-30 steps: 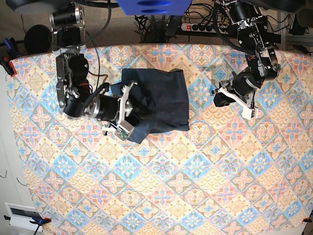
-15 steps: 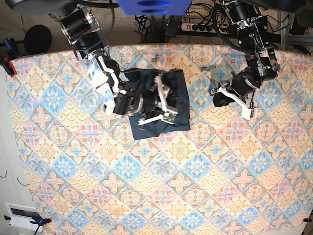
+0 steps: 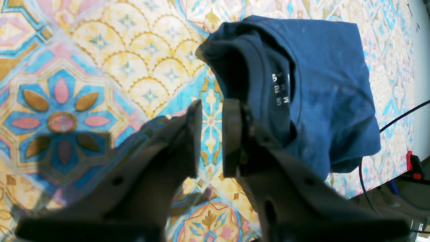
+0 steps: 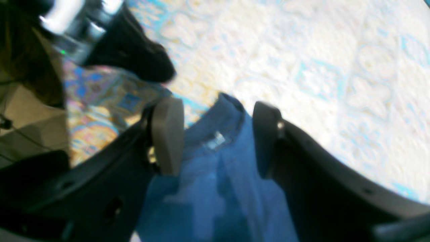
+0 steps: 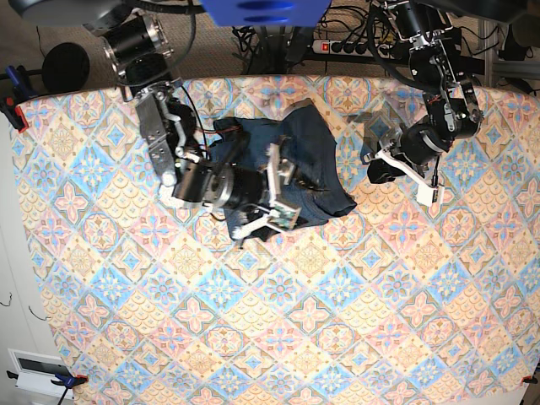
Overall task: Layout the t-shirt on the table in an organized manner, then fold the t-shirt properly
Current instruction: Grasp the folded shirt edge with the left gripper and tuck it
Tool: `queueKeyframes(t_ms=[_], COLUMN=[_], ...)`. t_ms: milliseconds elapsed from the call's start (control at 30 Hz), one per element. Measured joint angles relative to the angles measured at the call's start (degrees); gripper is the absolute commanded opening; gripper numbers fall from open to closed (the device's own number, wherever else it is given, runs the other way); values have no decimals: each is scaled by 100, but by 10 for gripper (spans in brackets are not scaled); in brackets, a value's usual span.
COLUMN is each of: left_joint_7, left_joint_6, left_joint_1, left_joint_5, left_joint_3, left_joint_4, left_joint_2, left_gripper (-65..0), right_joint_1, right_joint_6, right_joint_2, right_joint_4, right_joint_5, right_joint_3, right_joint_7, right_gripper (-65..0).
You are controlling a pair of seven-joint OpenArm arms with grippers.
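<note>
My right gripper (image 5: 274, 192) hangs with jaws spread wide over the folded shirt (image 5: 308, 156) lying on the table (image 5: 337, 321) near its far edge, while my left gripper (image 5: 418, 177), nearly closed and empty, hovers beside it.

Showing plain dark navy t-shirt (image 5: 308, 160), white print on inner collar; table (image 5: 354, 321) cloth displaying pastel pink, blue, yellow diamond-tile floral pattern.
</note>
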Motion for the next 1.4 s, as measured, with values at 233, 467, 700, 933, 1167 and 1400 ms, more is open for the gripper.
queueKeyframes(t_ms=[233, 467, 700, 933, 1167, 1400], left_joint_7=[22, -13, -26, -197, -785, -767], left_joint_6=[9, 24, 26, 20, 37, 28], left_joint_1=[-173, -1187, -1506, -1878, -2332, -2879], left_joint_5=[0, -98, -767, -787, -743, -531], left_joint_3=[212, 343, 363, 407, 1163, 1381], left_joint_4=[-7, -1235, -2306, -3088, -3373, -3373], left_joint_2=[-22, 116, 186, 190, 424, 754], left_gripper=[-533, -351, -140, -176, -650, -650], right_joint_1=[-15, -361, -450, -442, -439, -446], right_joint_6=[-15, -22, -24, -20, -20, -20], right_joint_2=[474, 570, 555, 538, 540, 538], right_joint_4=[-404, -426, -424, -422, -422, -424], right_joint_5=[-83, -111, -46, -7, -48, -42], right_joint_3=[798, 1327, 1335, 1342, 1342, 1342], right_joint_7=[-68, -142, -42, -22, -31, -46], right_gripper=[-336, -336, -336, -336, -336, -336])
